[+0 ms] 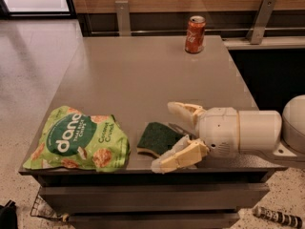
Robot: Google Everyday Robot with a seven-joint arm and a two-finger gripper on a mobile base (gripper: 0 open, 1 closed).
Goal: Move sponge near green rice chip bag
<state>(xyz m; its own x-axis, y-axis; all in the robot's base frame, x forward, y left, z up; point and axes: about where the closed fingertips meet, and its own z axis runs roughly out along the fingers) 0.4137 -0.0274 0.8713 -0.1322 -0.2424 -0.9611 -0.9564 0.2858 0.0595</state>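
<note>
The sponge (pixel 156 138), dark green top over pale yellow foam, lies flat on the grey table (pixel 133 75) near its front edge. It sits just right of the green rice chip bag (pixel 76 144), with a small gap between them. My gripper (pixel 164 136) reaches in from the right. It is open, with one cream finger (pixel 183 111) behind the sponge and the other (pixel 178 159) in front of it. Neither finger presses on the sponge.
A red soda can (pixel 195 34) stands upright at the table's far edge. Metal rail posts (pixel 122 17) line the wall behind. The table's front edge runs just below the bag and my lower finger. Floor lies to the left.
</note>
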